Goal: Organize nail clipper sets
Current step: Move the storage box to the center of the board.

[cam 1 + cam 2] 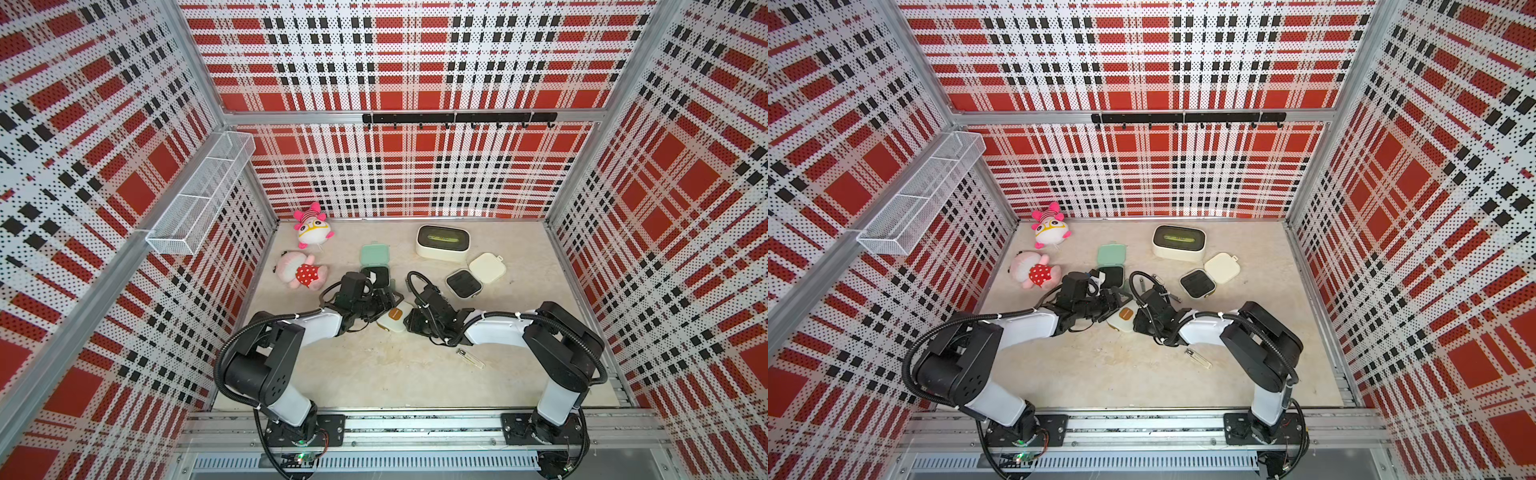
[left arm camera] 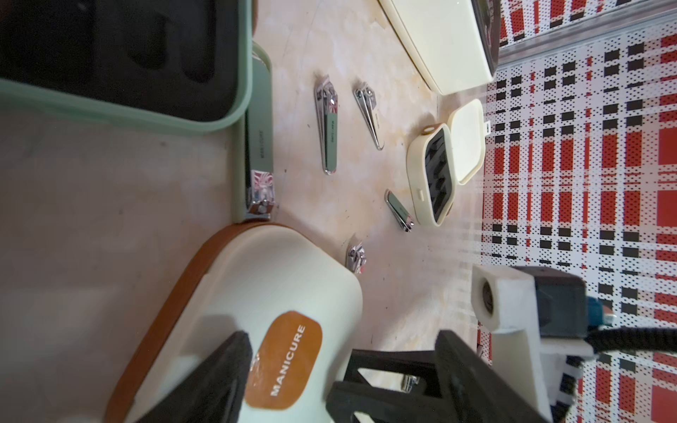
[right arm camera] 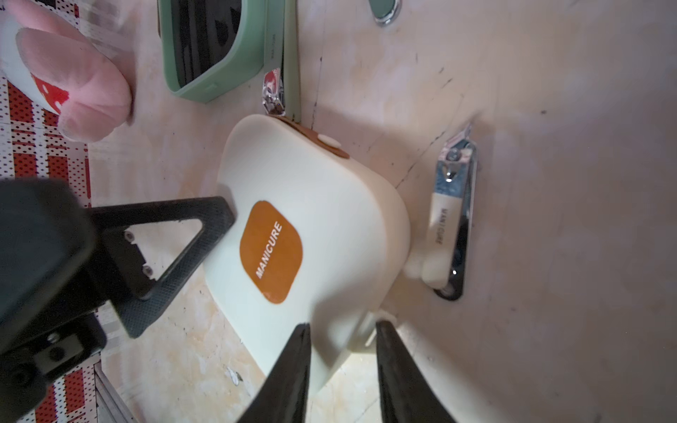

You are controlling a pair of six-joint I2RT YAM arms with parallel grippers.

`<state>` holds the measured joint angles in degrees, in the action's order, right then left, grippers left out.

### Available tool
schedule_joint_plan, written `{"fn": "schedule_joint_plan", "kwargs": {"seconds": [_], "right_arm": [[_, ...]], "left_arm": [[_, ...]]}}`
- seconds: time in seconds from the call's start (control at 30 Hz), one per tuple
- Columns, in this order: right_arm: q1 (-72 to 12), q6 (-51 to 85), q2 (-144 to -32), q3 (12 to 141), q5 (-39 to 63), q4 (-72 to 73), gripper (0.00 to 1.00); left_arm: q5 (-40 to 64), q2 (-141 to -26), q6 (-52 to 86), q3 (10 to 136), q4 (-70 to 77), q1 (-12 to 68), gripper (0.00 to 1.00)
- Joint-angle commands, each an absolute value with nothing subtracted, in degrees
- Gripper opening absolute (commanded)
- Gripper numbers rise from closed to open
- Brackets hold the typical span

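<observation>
I'm not making out either grip in both top views; wrist cameras are showing right tool (image 3: 342, 326) pinching the cream case (image 3: 329, 219) by its edge, left tool (image 2: 342, 338) gaping against it

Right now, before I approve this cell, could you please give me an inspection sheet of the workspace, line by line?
Surface: beige marbled tabletop, some dark scuffs.
Job's things: closed cream case between the grippers; mint green case open; second cream case open; loose clippers lying on the table.
Clutter: pink plush toy; second pink plush toy; larger cream box at the back.
Grippers: left gripper open, at the closed cream case; right gripper shut on that case's edge.
Cables: black corrugated cables loop along both arms.
Surroundings: red plaid walls; white wire basket; black hook rail.
</observation>
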<state>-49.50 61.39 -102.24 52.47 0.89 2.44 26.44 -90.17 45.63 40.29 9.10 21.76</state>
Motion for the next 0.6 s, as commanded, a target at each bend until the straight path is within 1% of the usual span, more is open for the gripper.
{"fn": "schedule_joint_plan", "kwargs": {"seconds": [0.0,0.13,0.23,0.5,0.57], "right_arm": [[-49.42,61.88,-103.57,53.44,0.78,3.17,0.35],[-49.39,61.93,-104.14,53.67,1.19,3.91,0.35],[-49.40,61.90,-104.50,53.94,1.32,3.97,0.35],[-49.31,61.75,-105.09,54.64,0.97,2.90,0.36],[-49.32,61.70,-105.33,54.89,0.98,2.68,0.36]], "left_arm": [[23.30,-87.07,39.33,43.28,-0.89,19.53,0.84],[19.51,-87.77,34.40,46.17,-6.67,17.78,0.84],[19.21,-89.78,32.35,47.45,-7.64,17.62,0.84],[18.82,-96.64,27.44,51.54,-7.36,21.18,0.82],[18.47,-98.41,26.49,52.82,-8.10,21.70,0.80]]}}
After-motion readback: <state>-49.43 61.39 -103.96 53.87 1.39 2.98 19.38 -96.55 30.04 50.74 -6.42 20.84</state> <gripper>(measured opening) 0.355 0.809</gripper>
